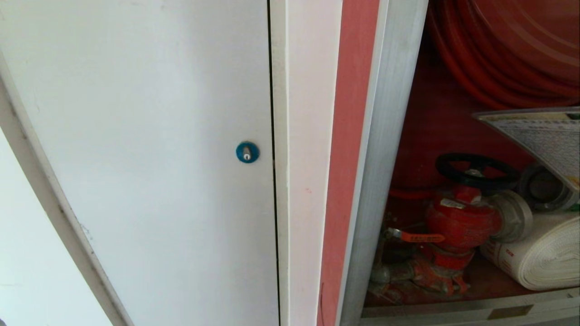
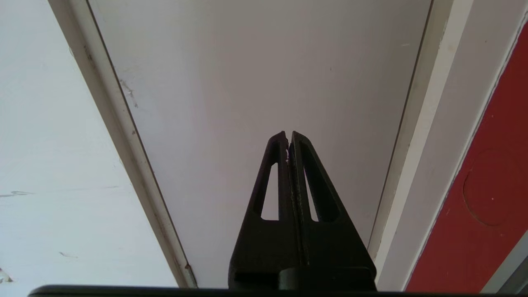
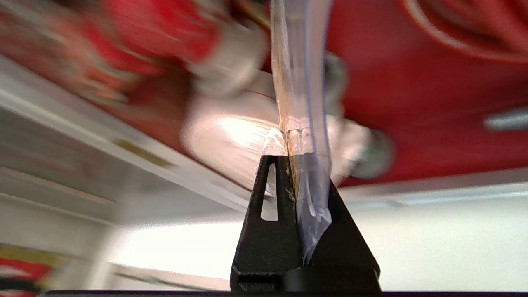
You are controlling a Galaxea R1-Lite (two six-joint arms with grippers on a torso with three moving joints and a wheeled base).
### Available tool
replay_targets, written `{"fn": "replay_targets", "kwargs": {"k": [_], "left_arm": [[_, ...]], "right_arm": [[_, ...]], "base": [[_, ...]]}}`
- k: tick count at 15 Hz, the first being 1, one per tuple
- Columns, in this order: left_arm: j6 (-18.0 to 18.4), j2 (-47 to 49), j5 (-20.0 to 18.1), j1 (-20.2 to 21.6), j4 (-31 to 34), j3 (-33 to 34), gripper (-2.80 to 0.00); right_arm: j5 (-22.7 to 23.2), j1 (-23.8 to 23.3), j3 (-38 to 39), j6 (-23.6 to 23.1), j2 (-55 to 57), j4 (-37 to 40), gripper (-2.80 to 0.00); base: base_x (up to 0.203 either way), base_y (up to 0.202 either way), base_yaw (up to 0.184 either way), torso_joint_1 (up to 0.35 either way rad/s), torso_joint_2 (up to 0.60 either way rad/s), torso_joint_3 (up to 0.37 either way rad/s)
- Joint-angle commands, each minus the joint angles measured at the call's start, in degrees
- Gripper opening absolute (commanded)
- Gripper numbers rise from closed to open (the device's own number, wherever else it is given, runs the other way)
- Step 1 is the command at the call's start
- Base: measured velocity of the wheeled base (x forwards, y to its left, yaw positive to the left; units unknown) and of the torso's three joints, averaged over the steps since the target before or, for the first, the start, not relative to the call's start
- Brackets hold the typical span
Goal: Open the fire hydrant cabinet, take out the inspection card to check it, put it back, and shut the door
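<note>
Your right gripper (image 3: 288, 159) has its fingers pressed together on the inspection card (image 1: 543, 136), pinching the laminated edge; in the right wrist view the card runs edge-on out from between the fingertips, with the clear laminate trailing down over one finger. In the head view you can see the card at the right edge, tilted, its printed grid facing up, held in front of the open fire hydrant cabinet (image 1: 389, 136), above the hydrant valve (image 1: 462, 222) and the white rolled hose (image 1: 539, 258), below the red hose reel (image 1: 507, 50). The gripper itself is outside the head view. Your left gripper (image 2: 288, 140) is parked, fingers closed on nothing, pointing at the white panel door (image 1: 136, 136) with the blue round lock (image 1: 247, 152).
</note>
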Motion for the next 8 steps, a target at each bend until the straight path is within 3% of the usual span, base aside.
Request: {"fn": "replay_targets", "kwargs": {"k": [1,3,5,8], "left_arm": [[0.0,0.0,0.0,0.0,-0.1,1.2,-2.8],[0.0,0.0,0.0,0.0,-0.1,1.3,-2.8],[0.0,0.0,0.0,0.0,-0.1,1.2,-2.8],[0.0,0.0,0.0,0.0,-0.1,1.2,-2.8]], "right_arm": [[0.0,-8.0,-0.1,-8.6,6.5,-4.2,-2.8],[0.5,-10.4,-0.2,-15.1,10.9,-9.8,-2.8],[1.2,-12.3,-1.0,-25.5,13.8,-14.9,-2.8],[7.3,-15.7,-2.0,-34.0,16.9,-19.3,-2.8]], "base": [[0.0,0.0,0.0,0.0,0.0,0.0],[0.0,0.0,0.0,0.0,0.0,0.0],[0.0,0.0,0.0,0.0,0.0,0.0],[0.0,0.0,0.0,0.0,0.0,0.0]]}}
